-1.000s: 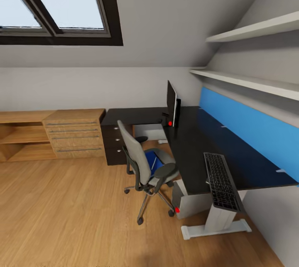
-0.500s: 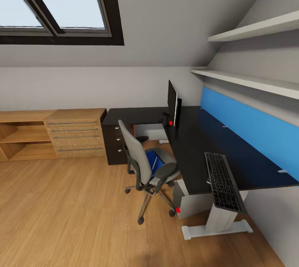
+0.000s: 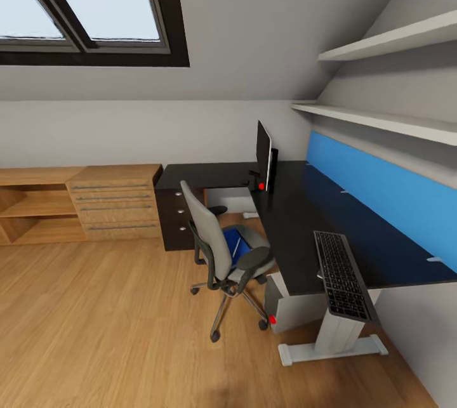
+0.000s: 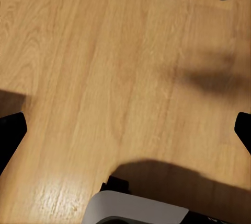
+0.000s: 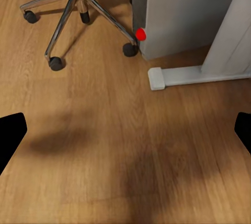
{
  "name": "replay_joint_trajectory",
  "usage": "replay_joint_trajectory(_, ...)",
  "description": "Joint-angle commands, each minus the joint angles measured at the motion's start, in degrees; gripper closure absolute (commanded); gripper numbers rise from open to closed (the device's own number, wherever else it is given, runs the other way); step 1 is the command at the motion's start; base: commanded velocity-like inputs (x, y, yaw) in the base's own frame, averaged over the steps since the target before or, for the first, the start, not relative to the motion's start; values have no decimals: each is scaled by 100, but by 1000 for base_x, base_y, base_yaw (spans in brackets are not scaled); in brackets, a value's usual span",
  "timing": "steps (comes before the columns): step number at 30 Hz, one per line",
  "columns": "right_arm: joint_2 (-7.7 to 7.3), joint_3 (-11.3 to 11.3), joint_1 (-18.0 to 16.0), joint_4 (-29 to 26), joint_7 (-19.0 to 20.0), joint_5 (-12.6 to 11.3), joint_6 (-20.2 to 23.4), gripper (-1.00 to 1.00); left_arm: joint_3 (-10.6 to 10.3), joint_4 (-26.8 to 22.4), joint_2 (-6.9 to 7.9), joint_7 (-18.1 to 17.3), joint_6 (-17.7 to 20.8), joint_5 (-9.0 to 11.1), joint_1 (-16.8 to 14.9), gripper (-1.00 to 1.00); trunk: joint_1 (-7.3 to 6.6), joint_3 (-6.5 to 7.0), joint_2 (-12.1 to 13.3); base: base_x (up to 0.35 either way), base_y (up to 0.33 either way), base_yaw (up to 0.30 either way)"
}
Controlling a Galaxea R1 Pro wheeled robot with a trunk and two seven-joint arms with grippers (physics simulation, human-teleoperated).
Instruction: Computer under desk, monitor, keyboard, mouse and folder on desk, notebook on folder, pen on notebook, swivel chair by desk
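Desk (image 3: 304, 217) first, black and L-shaped, running along the right wall with its drawers at the far end; we stand well apart from it on the wood floor (image 3: 101, 325); the chair (image 3: 219, 246) sits just beside its near edge, back turned to us, the blue folder (image 3: 233, 247) lying on its seat with a thin pale stick across it, perhaps the pen, too small for us to tell; the grey computer (image 3: 285, 306) stands under the desk; the monitor (image 3: 263, 156) stands upright at the inner corner; the keyboard (image 3: 341, 276) lies at the near end, well apart from the monitor, its tip overhanging the edge. Both our grippers hang released over bare floor, fingers (image 5: 11, 130) spread wide. We judge the risks as these: brushing the overhanging keyboard off as we approach; nudging the casters (image 5: 55, 63) so the chair rolls and the folder slides.
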Motion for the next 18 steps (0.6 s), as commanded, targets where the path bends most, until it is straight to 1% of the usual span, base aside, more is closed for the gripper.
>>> replay_joint_trajectory(1,1,-9,-5,3,1,3,-17,-100,11,3,-1,4,-6,-7,1,-100,23,-24,-46,0,0,0)
replay_joint_trajectory(8,7,-14,-3,3,-8,-5,-15,-100,11,34,-1,7,-6,-6,1,-100,177,-150,-326,0,0,18)
replay_joint_trajectory(11,9,-17,-2,3,-11,-6,-16,-100,13,35,-1,7,-6,-6,1,-100,243,-204,-447,0,0,168)
replay_joint_trajectory(16,5,-26,-6,3,-13,-13,-17,-100,11,36,-1,7,-6,-6,1,-100,353,-294,-647,0,0,238)
replay_joint_trajectory(18,-2,-23,-4,3,-10,-11,-17,-100,10,36,-4,7,-6,-6,1,-100,397,-330,-728,0,0,107)
